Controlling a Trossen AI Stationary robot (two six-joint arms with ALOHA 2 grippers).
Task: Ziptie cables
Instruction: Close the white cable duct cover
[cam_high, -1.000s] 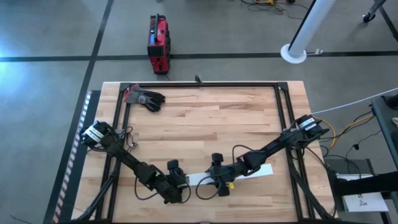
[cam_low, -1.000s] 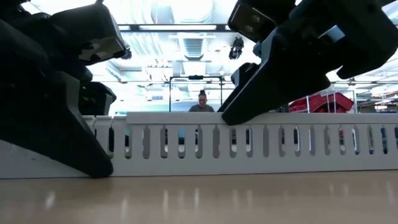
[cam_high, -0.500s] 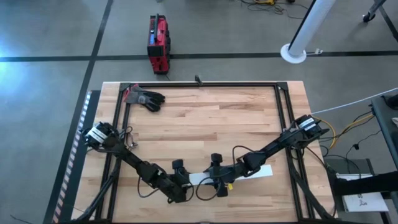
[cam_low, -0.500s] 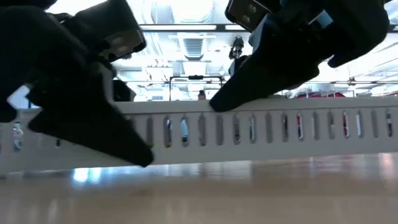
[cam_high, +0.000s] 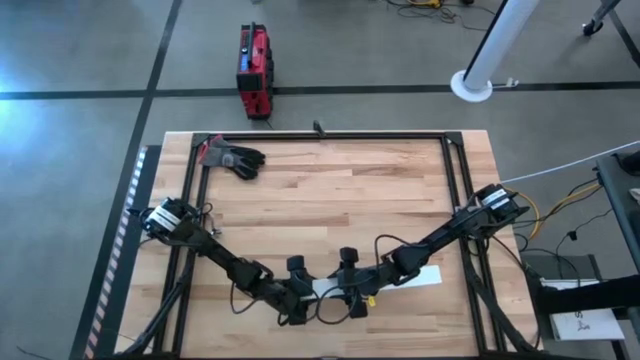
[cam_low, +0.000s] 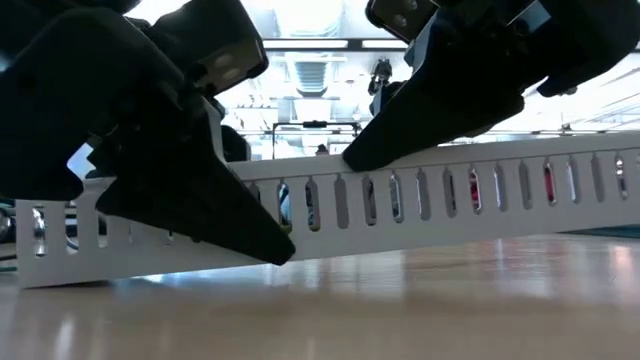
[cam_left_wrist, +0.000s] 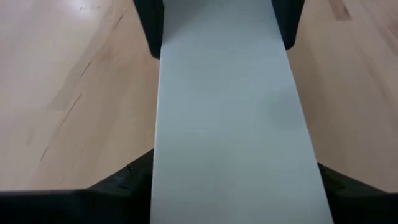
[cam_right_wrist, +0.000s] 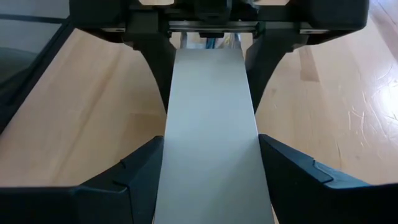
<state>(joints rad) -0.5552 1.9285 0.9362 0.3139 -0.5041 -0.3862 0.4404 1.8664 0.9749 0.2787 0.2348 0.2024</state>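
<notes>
Both end effectors met low in the high view: left end effector and right end effector each clamped on the white slotted strip, tilting it off the bench, probably to share the load. Cables: not discernible.

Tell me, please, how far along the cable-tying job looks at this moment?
Done: nothing tied that I can see. In hand: the left pincer and right pincer both grip the white slotted strip, which sits tilted in the low view. Left: the gathering and tying, all of it.
</notes>
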